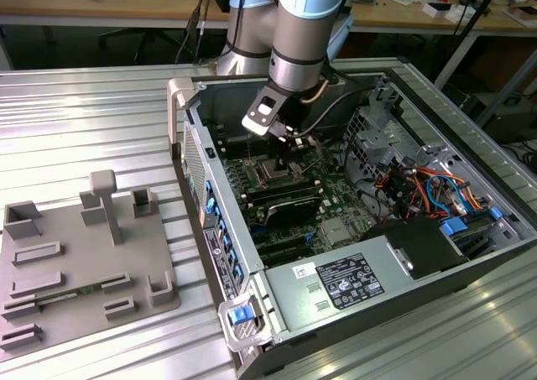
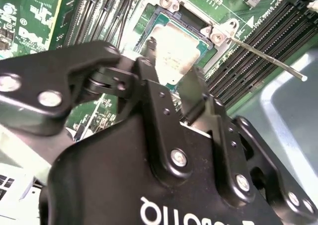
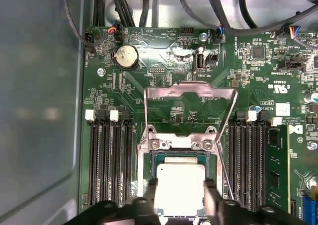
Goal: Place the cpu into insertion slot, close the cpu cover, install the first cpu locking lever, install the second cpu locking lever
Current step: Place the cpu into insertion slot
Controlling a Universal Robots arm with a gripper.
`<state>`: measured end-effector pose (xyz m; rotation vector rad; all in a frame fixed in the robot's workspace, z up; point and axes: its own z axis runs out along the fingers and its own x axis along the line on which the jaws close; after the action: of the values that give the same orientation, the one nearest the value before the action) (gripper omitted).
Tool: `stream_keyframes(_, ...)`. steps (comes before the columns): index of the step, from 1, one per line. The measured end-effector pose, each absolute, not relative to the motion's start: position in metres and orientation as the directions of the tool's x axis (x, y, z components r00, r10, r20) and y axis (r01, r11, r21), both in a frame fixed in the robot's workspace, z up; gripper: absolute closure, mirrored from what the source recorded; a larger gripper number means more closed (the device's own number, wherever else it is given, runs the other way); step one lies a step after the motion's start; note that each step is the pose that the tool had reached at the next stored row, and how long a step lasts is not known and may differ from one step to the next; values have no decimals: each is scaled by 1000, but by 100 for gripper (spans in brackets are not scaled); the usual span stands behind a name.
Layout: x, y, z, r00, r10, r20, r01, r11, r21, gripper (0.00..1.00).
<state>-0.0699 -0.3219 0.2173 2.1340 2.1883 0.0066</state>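
The end effector [image 3: 180, 185] pinches the cpu [image 3: 180, 178] by two opposite sides, right at the slot [image 3: 147, 146] — a silvery-grey square sitting tight within the metal rim. Black memory slots [image 3: 109, 160] crowd both flanks. Beyond, the cover [image 3: 189, 89] stands swung open — green board behind it.

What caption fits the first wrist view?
Gripper grips the cpu at the insertion slot; the cpu cover stands open.
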Motion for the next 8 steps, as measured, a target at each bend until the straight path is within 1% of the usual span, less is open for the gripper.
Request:
stream_keyframes(1,-70,-322,218,-23,998,-58,998,27,62,54)
stream_keyframes(4,-70,-322,218,-23,998,-58,998,27,62,72)
stream_keyframes(5,-70,-322,218,-23,998,-58,998,27,62,72)
stream_keyframes(8,-70,-322,218,-23,998,-58,998,27,62,89)
